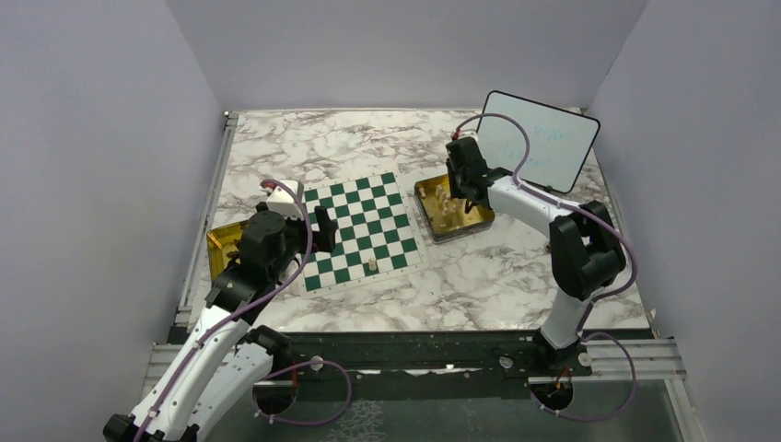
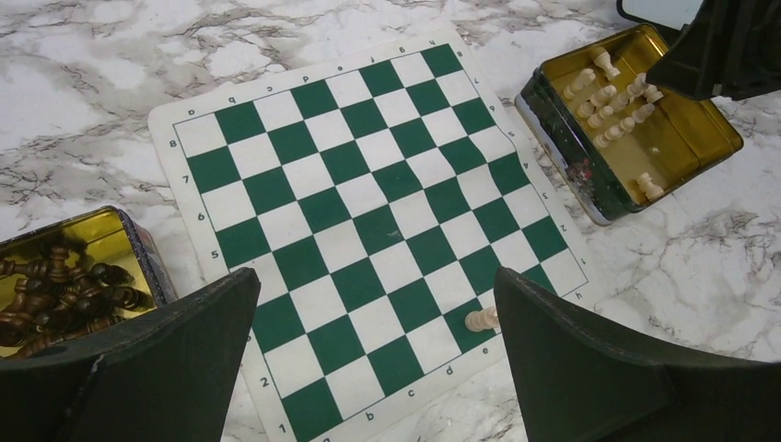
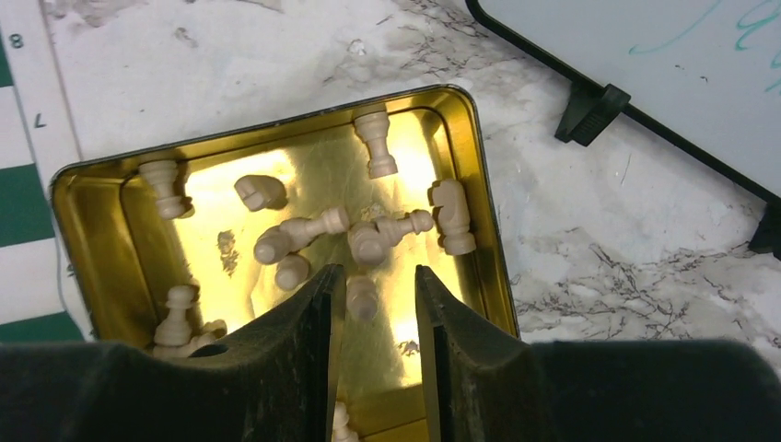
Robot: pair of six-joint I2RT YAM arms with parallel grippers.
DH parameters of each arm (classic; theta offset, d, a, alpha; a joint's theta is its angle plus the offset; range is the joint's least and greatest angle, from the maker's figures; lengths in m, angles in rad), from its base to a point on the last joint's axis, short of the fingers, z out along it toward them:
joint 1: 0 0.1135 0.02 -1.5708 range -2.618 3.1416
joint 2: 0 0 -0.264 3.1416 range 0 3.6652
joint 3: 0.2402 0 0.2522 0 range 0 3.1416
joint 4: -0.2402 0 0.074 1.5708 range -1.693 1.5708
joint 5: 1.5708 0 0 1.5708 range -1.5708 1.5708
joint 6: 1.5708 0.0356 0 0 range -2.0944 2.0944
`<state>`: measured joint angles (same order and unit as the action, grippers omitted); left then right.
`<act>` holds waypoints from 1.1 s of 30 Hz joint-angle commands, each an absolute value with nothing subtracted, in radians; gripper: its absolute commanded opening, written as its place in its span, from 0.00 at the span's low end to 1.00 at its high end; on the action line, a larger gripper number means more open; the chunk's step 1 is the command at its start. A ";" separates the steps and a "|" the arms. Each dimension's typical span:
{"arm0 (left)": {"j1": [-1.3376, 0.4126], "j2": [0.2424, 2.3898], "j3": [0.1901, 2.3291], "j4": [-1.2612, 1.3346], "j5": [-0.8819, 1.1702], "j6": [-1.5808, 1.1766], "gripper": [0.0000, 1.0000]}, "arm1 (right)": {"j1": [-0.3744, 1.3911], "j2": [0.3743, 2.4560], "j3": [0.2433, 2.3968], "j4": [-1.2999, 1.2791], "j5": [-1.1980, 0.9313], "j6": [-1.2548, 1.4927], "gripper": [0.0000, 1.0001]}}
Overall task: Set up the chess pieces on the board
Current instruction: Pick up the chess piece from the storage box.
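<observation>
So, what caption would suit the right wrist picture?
Right gripper, jaws apart, poised over a shallow gold rectangular tin of small cream chess pieces.

The board [image 1: 359, 230] is laid at the middle of the table [image 1: 479, 295]. One chess piece [image 1: 372, 264] is found on it, close to the middle of its near edge. A tin [image 3: 332, 175] holding more chess pieces [image 3: 299, 230] is set just right of the board, and a whiteboard [image 1: 539, 138] is propped behind that tin. A second tin [image 2: 110, 230], likewise filled, is placed at the board's left edge.

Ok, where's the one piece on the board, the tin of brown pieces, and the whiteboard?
cream piece [image 2: 481, 319], left wrist view, its body.
tin of brown pieces [image 2: 106, 232], left wrist view, gold inner wall.
whiteboard [image 1: 539, 138], top view, white face.
</observation>
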<state>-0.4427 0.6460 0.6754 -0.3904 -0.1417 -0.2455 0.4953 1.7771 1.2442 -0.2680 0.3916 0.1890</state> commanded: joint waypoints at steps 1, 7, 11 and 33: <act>-0.445 0.622 0.680 -0.359 -0.129 -0.233 0.99 | 0.470 1.837 1.299 -0.228 0.358 0.167 0.40; -0.445 0.615 0.680 -0.357 -0.131 -0.232 0.99 | 0.453 1.892 1.325 -0.229 0.329 0.165 0.39; -0.445 0.612 0.678 -0.357 -0.133 -0.232 0.99 | 0.450 1.905 1.324 -0.221 0.310 0.167 0.38; -0.445 0.610 0.678 -0.356 -0.138 -0.232 0.99 | 0.450 1.915 1.335 -0.259 0.326 0.172 0.28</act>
<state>-0.4427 0.6224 0.6754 -0.3836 -0.1421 -0.2420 0.4561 1.9079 1.3045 -0.2481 0.3229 0.1738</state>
